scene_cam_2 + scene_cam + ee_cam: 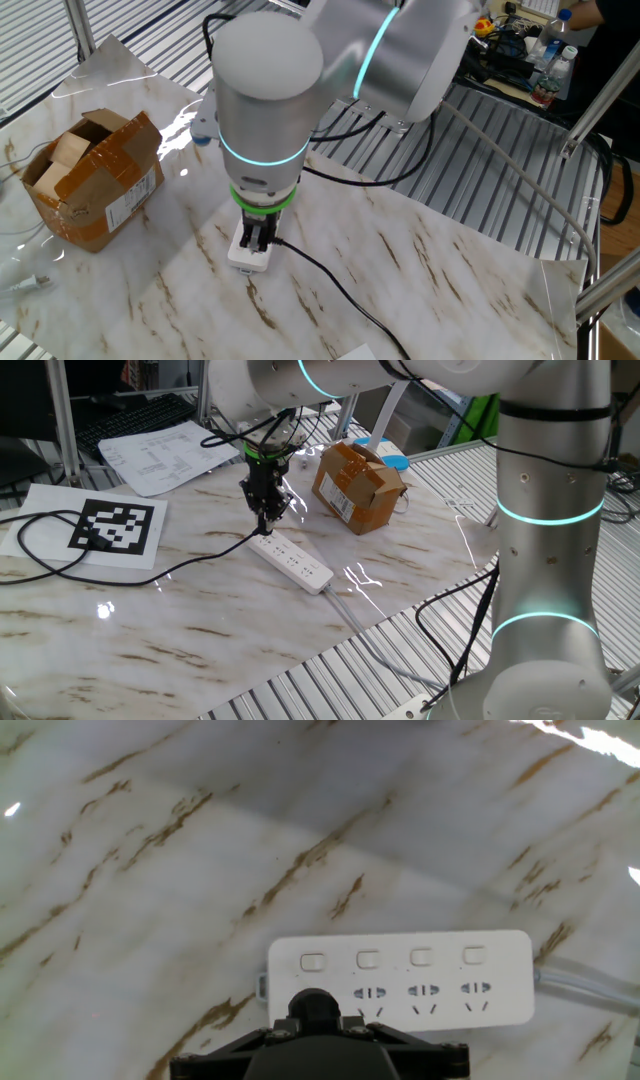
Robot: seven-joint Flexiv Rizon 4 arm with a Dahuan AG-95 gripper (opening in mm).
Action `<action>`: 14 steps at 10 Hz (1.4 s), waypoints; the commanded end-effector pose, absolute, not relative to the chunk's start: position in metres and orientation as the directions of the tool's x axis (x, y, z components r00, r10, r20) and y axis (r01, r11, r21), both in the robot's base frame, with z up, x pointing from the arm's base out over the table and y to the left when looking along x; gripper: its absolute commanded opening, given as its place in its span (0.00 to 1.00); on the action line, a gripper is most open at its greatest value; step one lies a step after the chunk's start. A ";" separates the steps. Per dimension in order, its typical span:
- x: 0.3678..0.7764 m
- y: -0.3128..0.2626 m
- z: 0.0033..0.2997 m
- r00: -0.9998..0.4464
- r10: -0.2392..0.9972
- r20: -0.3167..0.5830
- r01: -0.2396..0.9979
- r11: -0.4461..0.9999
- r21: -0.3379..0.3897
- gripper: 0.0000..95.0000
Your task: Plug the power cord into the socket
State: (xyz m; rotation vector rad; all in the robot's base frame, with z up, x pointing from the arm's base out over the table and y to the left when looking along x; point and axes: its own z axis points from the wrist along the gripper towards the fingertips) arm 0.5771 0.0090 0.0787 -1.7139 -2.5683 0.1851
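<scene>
The socket (430, 970) is a long white power strip lying flat on the marble table, with a row of switches above its outlets. My gripper (316, 1032) is shut on the round black plug (316, 1007) of the power cord, right over the strip's leftmost outlet. The plug is held above it, not seated. In one fixed view the gripper (266, 512) stands upright over the far end of the socket (296, 565), and the thin black power cord (195, 556) trails left across the table. In the other fixed view the gripper (258, 238) covers most of the socket (246, 260).
A brown cardboard box (357, 484) stands just behind the strip. A printed marker sheet (115, 526) and loose papers (165, 454) lie at the left. The strip's grey-white lead (588, 988) runs off to the right. The robot's big base (548, 560) stands at the table's right edge.
</scene>
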 end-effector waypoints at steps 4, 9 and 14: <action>0.567 0.008 0.075 -0.402 0.915 -0.034 0.912 0.396 -0.107 0.00; 0.567 0.008 0.075 -0.379 0.924 -0.050 0.924 0.375 -0.073 0.00; 0.566 0.006 0.074 -0.346 0.938 -0.027 0.938 0.345 -0.039 0.00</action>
